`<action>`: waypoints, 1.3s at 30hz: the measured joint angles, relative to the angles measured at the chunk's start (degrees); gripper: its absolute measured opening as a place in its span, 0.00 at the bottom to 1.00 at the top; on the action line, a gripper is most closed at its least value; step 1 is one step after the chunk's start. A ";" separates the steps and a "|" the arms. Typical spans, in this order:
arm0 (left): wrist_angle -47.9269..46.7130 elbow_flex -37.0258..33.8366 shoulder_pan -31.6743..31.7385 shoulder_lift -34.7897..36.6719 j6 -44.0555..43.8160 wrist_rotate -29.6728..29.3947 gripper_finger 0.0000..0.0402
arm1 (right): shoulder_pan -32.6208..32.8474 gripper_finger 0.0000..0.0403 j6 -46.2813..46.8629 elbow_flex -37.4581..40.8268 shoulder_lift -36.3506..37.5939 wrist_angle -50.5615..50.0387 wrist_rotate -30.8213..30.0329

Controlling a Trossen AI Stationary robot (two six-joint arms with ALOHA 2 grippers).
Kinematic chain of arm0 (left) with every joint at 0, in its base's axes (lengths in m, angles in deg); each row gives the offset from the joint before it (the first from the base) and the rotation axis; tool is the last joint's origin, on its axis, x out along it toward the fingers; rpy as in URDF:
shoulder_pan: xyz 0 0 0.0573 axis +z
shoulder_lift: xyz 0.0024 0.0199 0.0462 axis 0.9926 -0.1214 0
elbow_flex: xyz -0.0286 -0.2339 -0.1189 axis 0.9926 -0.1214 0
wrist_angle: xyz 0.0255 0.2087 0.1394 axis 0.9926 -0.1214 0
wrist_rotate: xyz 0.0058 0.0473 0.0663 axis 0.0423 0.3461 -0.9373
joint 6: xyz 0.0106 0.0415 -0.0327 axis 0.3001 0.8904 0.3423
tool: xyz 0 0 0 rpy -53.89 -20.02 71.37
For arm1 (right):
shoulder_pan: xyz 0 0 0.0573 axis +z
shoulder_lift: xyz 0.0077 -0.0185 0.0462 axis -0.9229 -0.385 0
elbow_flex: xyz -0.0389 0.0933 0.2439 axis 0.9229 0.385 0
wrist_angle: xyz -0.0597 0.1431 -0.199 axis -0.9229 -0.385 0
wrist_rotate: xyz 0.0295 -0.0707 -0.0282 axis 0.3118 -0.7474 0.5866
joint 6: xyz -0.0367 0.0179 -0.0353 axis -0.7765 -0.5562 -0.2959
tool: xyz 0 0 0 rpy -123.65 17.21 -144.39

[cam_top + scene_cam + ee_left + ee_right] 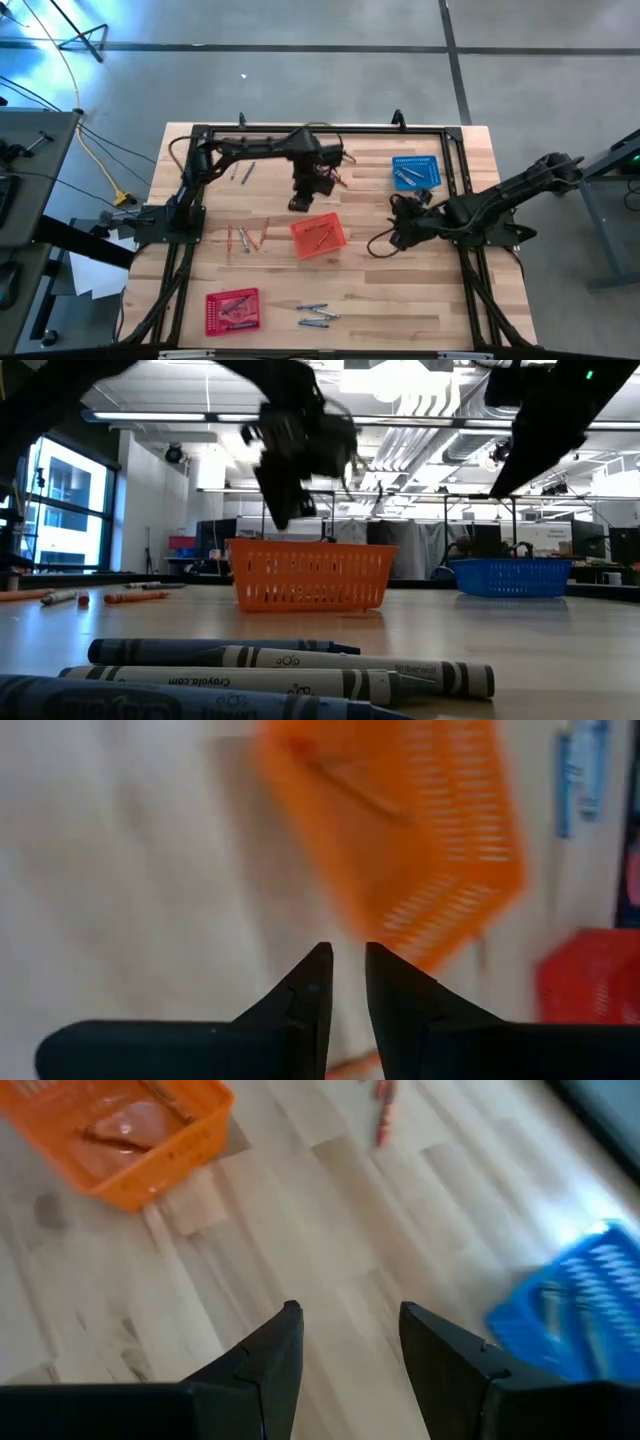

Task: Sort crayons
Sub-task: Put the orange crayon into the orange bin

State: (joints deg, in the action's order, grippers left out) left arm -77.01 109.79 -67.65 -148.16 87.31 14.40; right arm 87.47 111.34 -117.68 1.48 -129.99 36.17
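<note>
Grey concrete floor (300, 25), bright window (60, 500), ceiling strip lights (420, 425) overhead.

Bare table (370, 300) lies open beside my right gripper (396, 238); the orange basket (318, 236) blocks the middle.

In the left wrist view we see the orange basket (420, 830) ahead of the left gripper (348, 982) smeared by motion, its upper edge cut off. A red basket (590, 975) beyond runs past the frame edge. In the low view, 1 near blue crayon (160, 700) is cropped below. From above, two crayons inside the blue basket (416, 171) are visible.
</note>
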 joint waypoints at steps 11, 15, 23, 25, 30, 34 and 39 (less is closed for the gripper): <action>30.21 -26.62 -21.78 25.35 -23.87 -13.46 0.13 | -12.91 0.40 -19.57 9.01 -0.17 25.60 13.28; 47.36 -37.98 -29.03 33.71 -34.71 -29.53 0.13 | -17.17 0.40 -23.44 7.35 -2.45 28.76 13.47; 72.43 -49.30 -37.97 39.59 -38.25 -57.48 0.13 | -27.02 0.40 -22.89 -2.48 -16.61 28.27 14.08; 74.84 -49.49 -39.35 39.57 -37.58 -61.18 0.13 | -28.76 0.40 -24.89 -5.57 -20.91 27.96 15.35; 74.55 -49.40 -42.59 39.59 -36.78 -69.92 0.13 | -32.42 0.40 -28.10 -15.55 -31.90 22.79 18.05; 73.76 -49.36 -45.01 39.59 -36.79 -74.49 0.13 | -34.81 0.40 -29.77 -23.26 -38.73 18.05 18.43; 72.81 -49.40 -47.37 39.59 -37.20 -77.19 0.13 | -36.89 0.40 -30.82 -29.84 -43.88 14.41 22.04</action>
State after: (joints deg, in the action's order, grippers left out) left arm -4.20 60.38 -115.02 -108.58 50.11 -62.79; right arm 50.57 80.52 -147.52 -42.40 -115.58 58.22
